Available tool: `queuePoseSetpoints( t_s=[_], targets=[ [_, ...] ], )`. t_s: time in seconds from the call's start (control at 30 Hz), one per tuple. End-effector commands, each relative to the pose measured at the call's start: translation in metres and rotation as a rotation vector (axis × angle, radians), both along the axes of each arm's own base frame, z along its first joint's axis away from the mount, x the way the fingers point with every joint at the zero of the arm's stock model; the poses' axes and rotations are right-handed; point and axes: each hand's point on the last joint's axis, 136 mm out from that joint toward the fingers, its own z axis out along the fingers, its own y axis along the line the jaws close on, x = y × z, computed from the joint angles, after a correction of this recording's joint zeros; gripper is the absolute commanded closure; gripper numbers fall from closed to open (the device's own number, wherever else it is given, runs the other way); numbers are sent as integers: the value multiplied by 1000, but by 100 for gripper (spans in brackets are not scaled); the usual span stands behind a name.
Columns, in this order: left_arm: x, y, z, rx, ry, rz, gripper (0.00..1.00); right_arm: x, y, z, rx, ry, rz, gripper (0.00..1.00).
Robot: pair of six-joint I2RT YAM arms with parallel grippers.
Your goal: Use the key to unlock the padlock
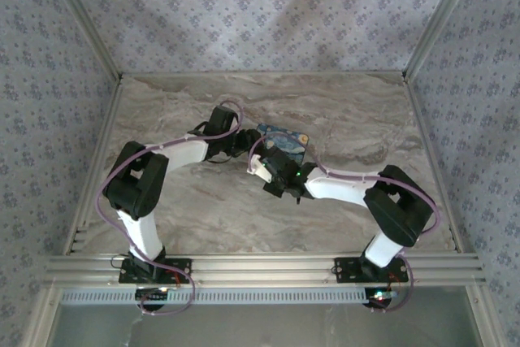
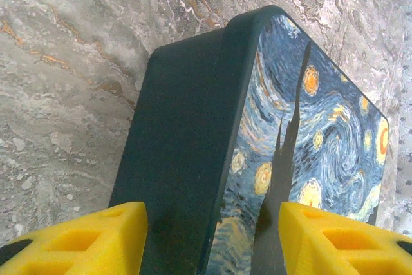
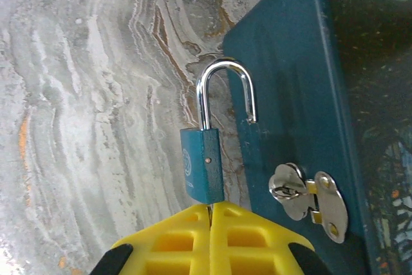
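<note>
From the overhead camera I saw both arms reaching in to the middle of the grey-brown marbled tabletop (image 1: 349, 111). They met at the flat dark teal box (image 1: 286, 142) with a swirling night-sky painting on its lid.

Through the right wrist camera, the right gripper (image 3: 210, 209) had its yellow fingers (image 3: 174, 243) pressed flat together, with the tips right at the underside of the small blue padlock (image 3: 203, 162). Whatever sat between the tips was hidden, so I could not make out the key. The padlock stood in line with the gripper, its body at the fingertips and its silver steel shackle (image 3: 222, 69) pointing away. The shackle was sprung open: one leg ran into the body, and the other ended free above it, in front of the box's front wall. The padlock was just beside that wall, to the left of the silver metal hasp (image 3: 309, 199) screwed to it and apart from the hasp.

Through the left wrist camera, the left gripper (image 2: 212, 239) had its own yellow fingers (image 2: 90, 239) spread wide, with an edge of the box between them. One finger lay against the plain dark side wall, the other over the painted lid. I could not tell whether they squeezed the box or merely bracketed it.
</note>
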Motion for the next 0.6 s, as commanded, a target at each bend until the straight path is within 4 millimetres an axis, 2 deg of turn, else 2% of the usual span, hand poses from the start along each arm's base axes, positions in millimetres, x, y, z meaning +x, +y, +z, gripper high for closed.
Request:
queuePoseSetpoints(
  t_s=[0.0, 0.3, 0.57],
  targets=[
    [3, 6, 25, -30, -49, 12, 44, -1, 8, 22, 39, -39, 16, 100],
    [-9, 33, 29, -3, -69, 60, 44, -9, -2, 44, 124, -55, -47, 100],
    [-36, 69, 38, 70, -116, 105, 43, -11, -29, 69, 178, -104, -160, 100]
  ],
)
